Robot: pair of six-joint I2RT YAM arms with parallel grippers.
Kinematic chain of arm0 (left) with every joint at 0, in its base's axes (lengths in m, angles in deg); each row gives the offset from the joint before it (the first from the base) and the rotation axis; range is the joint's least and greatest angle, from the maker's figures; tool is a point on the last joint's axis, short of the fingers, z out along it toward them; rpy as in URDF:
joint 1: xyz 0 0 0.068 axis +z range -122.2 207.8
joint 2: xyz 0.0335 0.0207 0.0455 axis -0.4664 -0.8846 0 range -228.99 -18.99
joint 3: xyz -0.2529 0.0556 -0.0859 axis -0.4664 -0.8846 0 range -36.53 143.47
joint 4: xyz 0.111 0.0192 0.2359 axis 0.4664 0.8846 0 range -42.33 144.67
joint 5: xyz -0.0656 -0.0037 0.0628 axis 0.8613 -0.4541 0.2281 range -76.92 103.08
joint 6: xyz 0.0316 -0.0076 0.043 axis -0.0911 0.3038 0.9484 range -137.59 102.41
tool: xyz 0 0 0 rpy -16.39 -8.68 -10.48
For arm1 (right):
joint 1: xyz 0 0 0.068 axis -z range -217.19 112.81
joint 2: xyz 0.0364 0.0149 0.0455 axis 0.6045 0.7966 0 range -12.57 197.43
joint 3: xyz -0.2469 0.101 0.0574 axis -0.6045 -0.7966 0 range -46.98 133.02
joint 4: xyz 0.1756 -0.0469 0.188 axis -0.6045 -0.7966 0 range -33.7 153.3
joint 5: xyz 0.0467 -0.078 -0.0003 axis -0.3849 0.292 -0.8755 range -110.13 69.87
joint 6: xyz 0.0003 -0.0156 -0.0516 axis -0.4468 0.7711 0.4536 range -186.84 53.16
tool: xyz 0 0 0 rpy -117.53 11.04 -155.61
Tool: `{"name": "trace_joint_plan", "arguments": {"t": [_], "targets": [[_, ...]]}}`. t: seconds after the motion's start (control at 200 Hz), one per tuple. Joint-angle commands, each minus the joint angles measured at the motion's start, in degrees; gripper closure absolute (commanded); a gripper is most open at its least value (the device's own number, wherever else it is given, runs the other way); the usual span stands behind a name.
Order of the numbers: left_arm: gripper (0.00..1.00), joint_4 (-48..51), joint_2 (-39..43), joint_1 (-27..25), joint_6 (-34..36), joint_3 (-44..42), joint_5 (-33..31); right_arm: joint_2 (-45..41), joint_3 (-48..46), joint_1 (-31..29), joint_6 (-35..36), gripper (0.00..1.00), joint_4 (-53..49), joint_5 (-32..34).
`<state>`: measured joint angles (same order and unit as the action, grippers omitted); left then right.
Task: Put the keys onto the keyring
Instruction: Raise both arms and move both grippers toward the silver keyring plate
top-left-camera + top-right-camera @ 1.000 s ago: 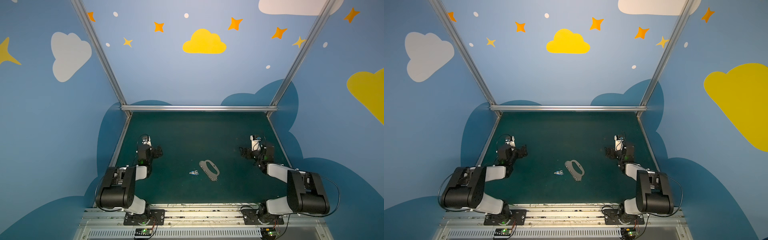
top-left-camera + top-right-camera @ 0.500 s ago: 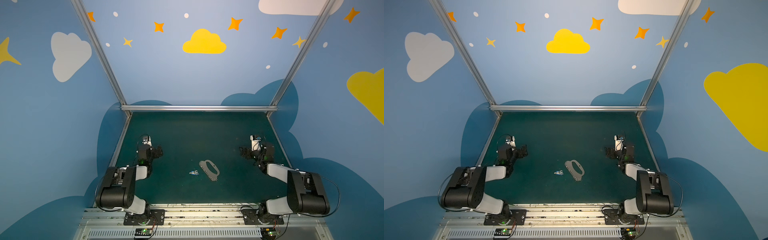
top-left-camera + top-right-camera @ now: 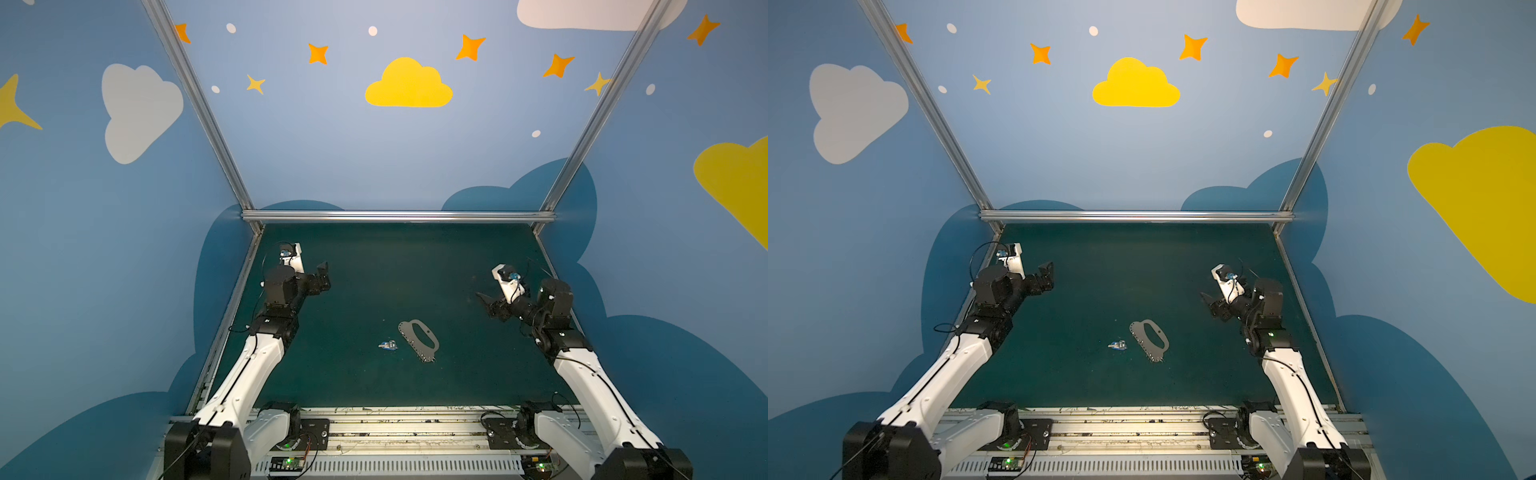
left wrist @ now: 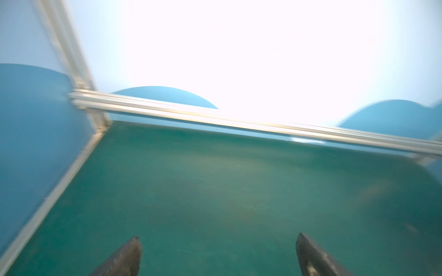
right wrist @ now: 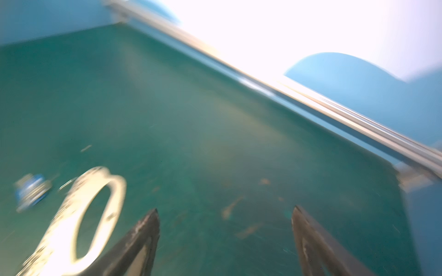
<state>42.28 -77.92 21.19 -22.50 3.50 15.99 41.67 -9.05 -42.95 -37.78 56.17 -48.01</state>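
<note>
The keys (image 3: 387,345) (image 3: 1117,345), a tiny silver piece with a blue glint, lie on the green mat near its middle. Just right of them lies the keyring (image 3: 417,338) (image 3: 1150,338), a flat grey plate with an oblong slot. In both top views my left gripper (image 3: 322,276) (image 3: 1045,276) hovers open at the far left, well away from both. My right gripper (image 3: 486,305) (image 3: 1208,303) is open to the right of the plate. The blurred right wrist view shows the keyring (image 5: 61,224) and keys (image 5: 31,191) beside the open, empty right gripper (image 5: 225,208). Only mat lies between the tips of the left gripper (image 4: 218,236).
An aluminium rail (image 3: 397,216) closes the back of the mat, and slanted rails run along both sides. Painted blue walls stand behind them. The arms' bases sit on a metal beam (image 3: 399,428) at the front edge.
Both arms have unfolded from their tucked pose, elbows swinging toward the camera. The left gripper has moved toward the back wall. Keys and keyring have not moved.
</note>
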Motion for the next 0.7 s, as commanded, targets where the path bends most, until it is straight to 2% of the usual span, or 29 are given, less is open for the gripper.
{"name": "trace_joint_plan", "arguments": {"t": [0.0,0.1,0.305,0.436,0.531,0.696], "targets": [[0.0,11.04,1.62,-2.84,-4.31,0.77,5.11,1.18,5.38,-6.17,17.68,0.18,-22.17,-5.03],[0.01,13.47,1.44,-7.69,-5.95,1.89,7.11,2.69,5.82,-13.04,21.94,0.16,-28.0,2.47],[0.03,16.9,-3.48,-18.1,-10.78,4.26,6.75,5.89,5.55,-18.99,21.04,0.17,-27.25,3.91],[0.03,14.9,-7.0,-23.19,-13.88,3.36,7.67,9.06,6.43,-20.95,18.09,0.17,-25.38,5.91],[0.03,12.81,-10.39,-25.94,-14.78,2.68,10.79,9.49,8.09,-21.18,14.13,0.19,-24.33,8.22],[0.03,12.93,-18.41,-27.6,-17.58,5.36,15.88,7.81,5.93,-21.32,13.83,0.23,-21.7,8.54]]}}
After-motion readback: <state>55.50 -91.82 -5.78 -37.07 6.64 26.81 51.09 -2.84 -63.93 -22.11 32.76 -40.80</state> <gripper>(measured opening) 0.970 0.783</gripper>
